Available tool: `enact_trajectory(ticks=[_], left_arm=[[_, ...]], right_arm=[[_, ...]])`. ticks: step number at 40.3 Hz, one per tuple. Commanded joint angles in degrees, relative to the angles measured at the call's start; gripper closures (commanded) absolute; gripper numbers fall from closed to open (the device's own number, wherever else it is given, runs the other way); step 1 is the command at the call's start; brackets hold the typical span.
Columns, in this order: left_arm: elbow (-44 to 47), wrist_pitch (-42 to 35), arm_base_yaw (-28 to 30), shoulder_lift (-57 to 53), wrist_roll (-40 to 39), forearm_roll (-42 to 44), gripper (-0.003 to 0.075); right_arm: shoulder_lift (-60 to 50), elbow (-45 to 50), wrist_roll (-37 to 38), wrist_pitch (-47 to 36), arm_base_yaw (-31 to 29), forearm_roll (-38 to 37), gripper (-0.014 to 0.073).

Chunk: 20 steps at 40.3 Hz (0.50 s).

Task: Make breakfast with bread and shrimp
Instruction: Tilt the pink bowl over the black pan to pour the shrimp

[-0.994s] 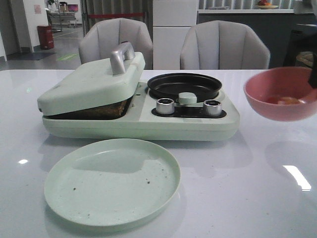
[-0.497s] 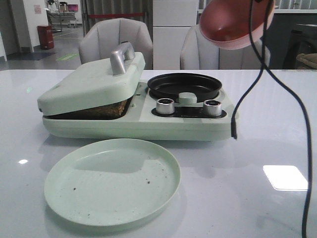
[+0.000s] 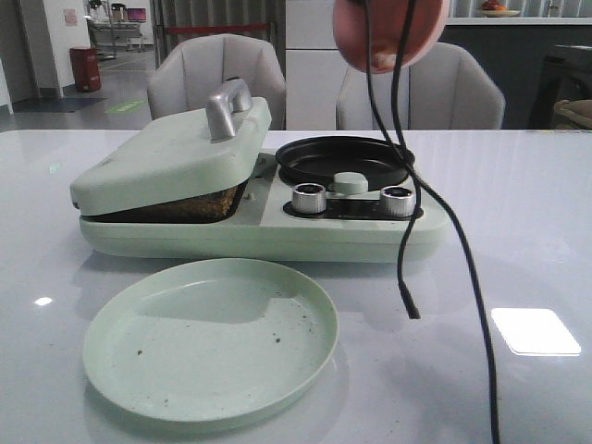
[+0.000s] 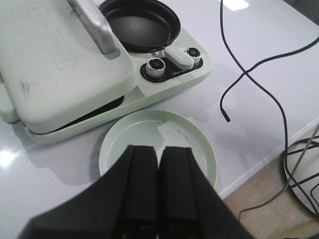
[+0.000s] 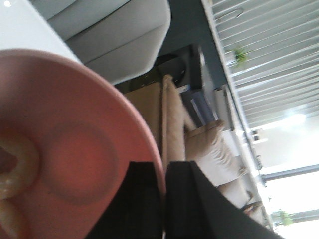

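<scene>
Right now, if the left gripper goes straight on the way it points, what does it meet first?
Most likely the mint green breakfast maker: the left gripper, jaws closed and empty, points toward it at a shallow slant, over the green plate. How far above it hangs is unclear.

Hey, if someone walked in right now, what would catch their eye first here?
Probably the pink bowl held high above the black pan, with the right hand clamped on its rim and black cables dangling below it. Next, the mint green breakfast maker at table centre, its lid ajar, and the empty green plate in front.
</scene>
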Motion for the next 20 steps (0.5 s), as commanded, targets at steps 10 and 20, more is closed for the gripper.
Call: enact_trajectory(ticks=[10, 20], left_arm=[[-1.5, -1.7, -0.5, -0.3, 0.2, -3.0, 0.0621], [-1.5, -1.7, -0.5, -0.3, 0.2, -3.0, 0.0621]], right_arm=[[-3.0, -2.8, 3.3, 3.8, 0.9, -19.9, 0.0458], [-3.1, -4.9, 3.3, 3.6, 1.2, -19.9, 0.0458]])
